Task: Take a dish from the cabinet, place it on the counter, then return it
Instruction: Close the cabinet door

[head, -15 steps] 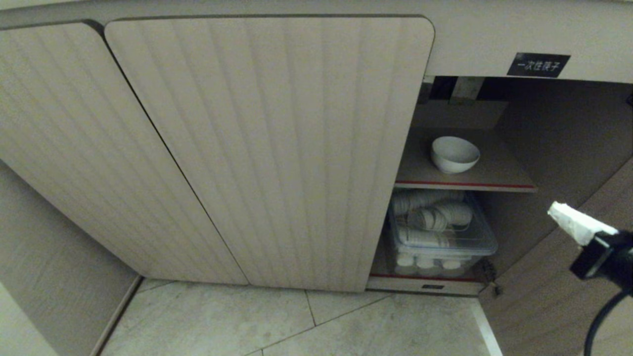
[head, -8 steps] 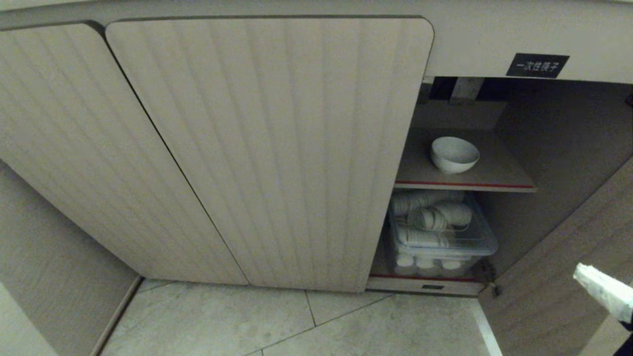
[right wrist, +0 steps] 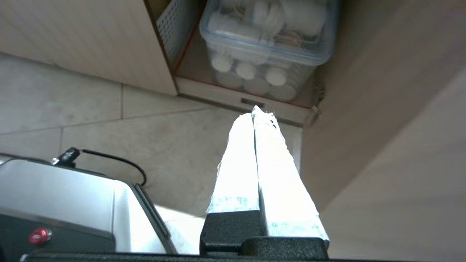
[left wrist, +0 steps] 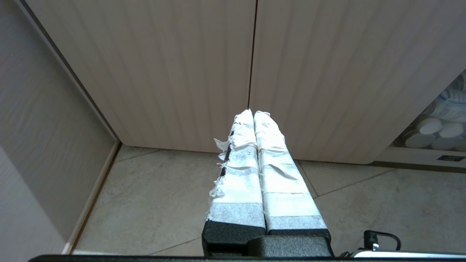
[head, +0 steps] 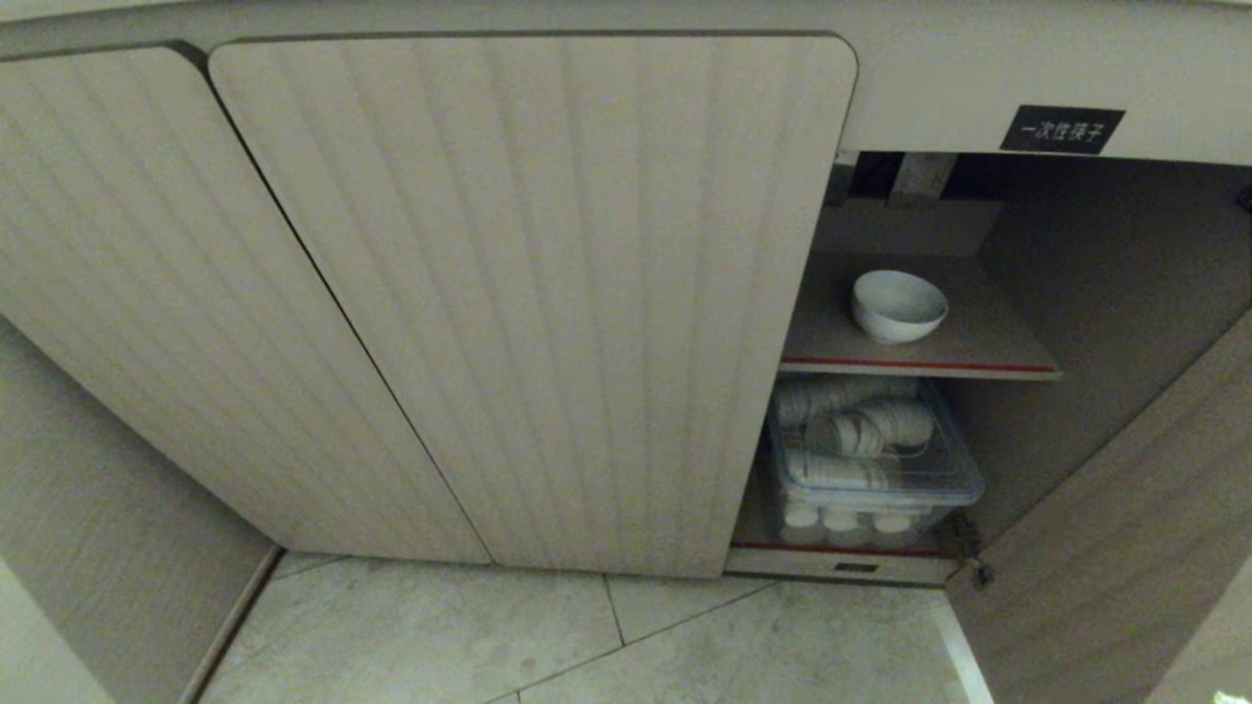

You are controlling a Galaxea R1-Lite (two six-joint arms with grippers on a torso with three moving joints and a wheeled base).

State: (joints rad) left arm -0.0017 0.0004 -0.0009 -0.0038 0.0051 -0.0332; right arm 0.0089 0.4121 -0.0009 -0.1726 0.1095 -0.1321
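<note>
Clear lidded tub (head: 873,467) on the cabinet (head: 528,293) bottom shelf holds stacked white cups. Dish (head: 898,305) sits upright on the shelf above the tub, apart from both pincers. Right gripper (right wrist: 253,112) pressed together, empty, low before the tub. Left gripper (left wrist: 253,113) pressed together, facing the closed doors.

White bowl on an open cabinet's upper shelf.

A small plain white round ceramic bowl (head: 899,305) sits upright on the upper red-edged shelf of the low beige cabinet (head: 528,293) with ribbed wood-grain doors, its right-hand door swung open, a black label above.
</note>
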